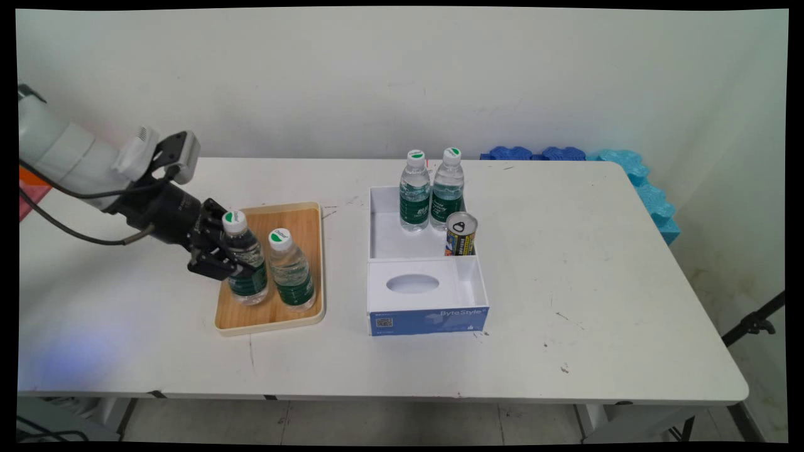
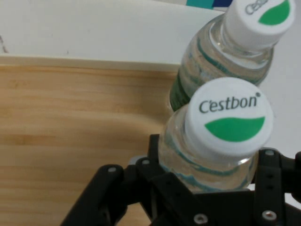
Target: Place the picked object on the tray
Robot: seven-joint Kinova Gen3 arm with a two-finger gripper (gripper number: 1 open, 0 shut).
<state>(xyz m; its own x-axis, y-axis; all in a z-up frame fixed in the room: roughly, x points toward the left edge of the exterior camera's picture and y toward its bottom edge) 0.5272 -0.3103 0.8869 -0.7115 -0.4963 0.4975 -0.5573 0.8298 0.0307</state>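
A clear water bottle with a green label and a white Cestbon cap stands on the left side of a wooden tray. My gripper reaches in from the left and is shut on this bottle's body, one finger on each side. In the hand view the held bottle fills the space between the fingers of my gripper, which press against it. A second, like bottle stands just to the right on the same tray; in the hand view this second bottle rises just behind the held one.
Right of the tray is a white open box holding two more water bottles and a can. A white and blue box with an oval hole adjoins it in front. Blue foam pieces lie at the back right corner.
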